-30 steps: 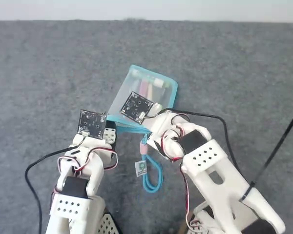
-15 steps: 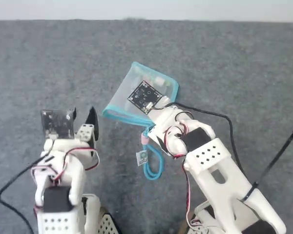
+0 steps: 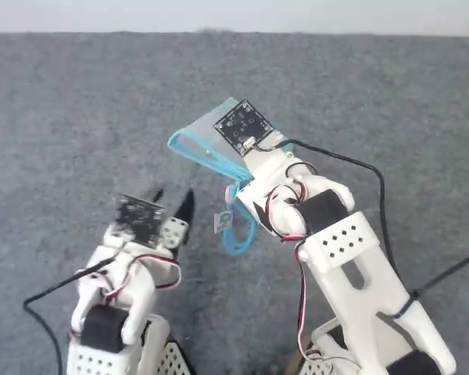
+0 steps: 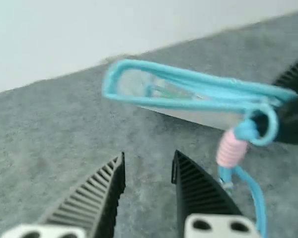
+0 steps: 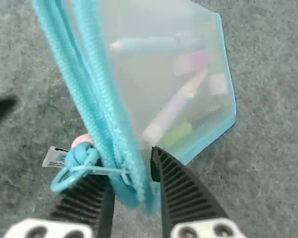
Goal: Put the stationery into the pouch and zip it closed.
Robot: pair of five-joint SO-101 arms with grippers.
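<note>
Up top in the high view, the right pincer (image 5: pixel 129 168) clamps the pouch (image 3: pixel 197 139); its wrist view shows pens (image 5: pixel 174 106) inside. Lower left, the left pincer (image 3: pixel 172 199) stands apart over the carpet (image 3: pixel 78 101).

the high view looks steeply down from overhead, across the grey carpet (image 3: pixel 70 101) to a pale wall (image 3: pixel 234 14) at the far edge. the left wrist view sits low behind the left gripper (image 4: pixel 148 157), facing almost level over the carpet toward that wall. the right wrist view looks down past the right gripper (image 5: pixel 129 171), very close. all three share the pouch (image 3: pixel 205 141).
</note>
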